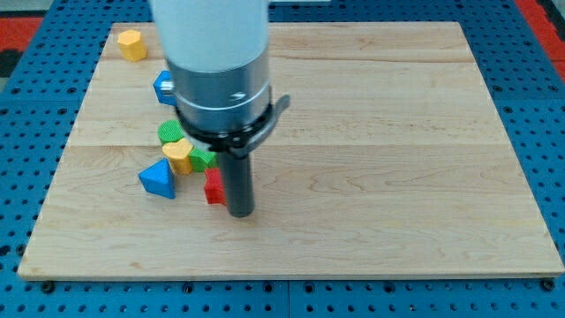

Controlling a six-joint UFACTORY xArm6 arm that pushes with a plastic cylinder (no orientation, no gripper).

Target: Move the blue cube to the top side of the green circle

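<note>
- Camera view: my tip (pixel 241 212) is resting on the wooden board (pixel 380 132), grasping nothing since it is a bare rod, and touching or just beside the red block (pixel 214 187) on that block's right.
- The blue cube (pixel 164 87) is sitting half hidden behind the arm's housing, toward the view's top left, above the green circle (pixel 169 132).
- The cube is already lying on the circle's top side but apart from it, so I am judging the task partly done; closing that gap is remaining.
- A yellow block (pixel 179 155), another green block (pixel 202 159) and a blue triangular block (pixel 158 179) are crowding below the circle; a yellow block at the corner (pixel 131 44) is sitting well apart.
</note>
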